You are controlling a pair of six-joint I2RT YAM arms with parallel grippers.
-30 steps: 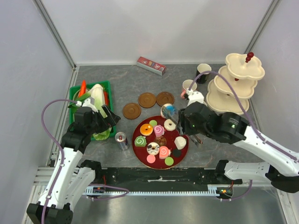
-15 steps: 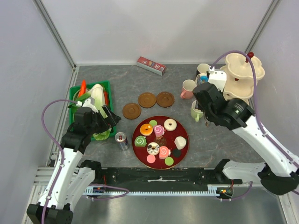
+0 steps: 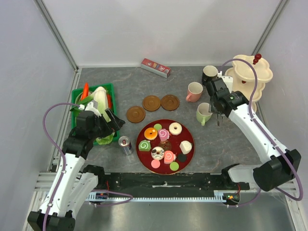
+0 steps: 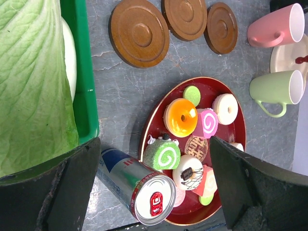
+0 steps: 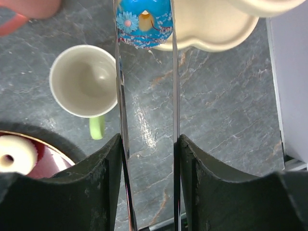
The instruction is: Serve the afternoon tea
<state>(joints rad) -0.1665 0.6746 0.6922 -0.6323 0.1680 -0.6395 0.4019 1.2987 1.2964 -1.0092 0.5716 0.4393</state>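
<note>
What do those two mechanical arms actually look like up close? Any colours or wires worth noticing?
Both are white tubes linked by chunky black joints. The left arm and the right arm each trail a looping purple cable. The left claw has broad matte black fingers. The right claw has black bases carrying long, thin, see-through blades. No lettering is legible on either.

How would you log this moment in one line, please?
right hand: shut on blue donut, by stand edge | left hand: open, empty, over can | other pastries on red plate
</note>
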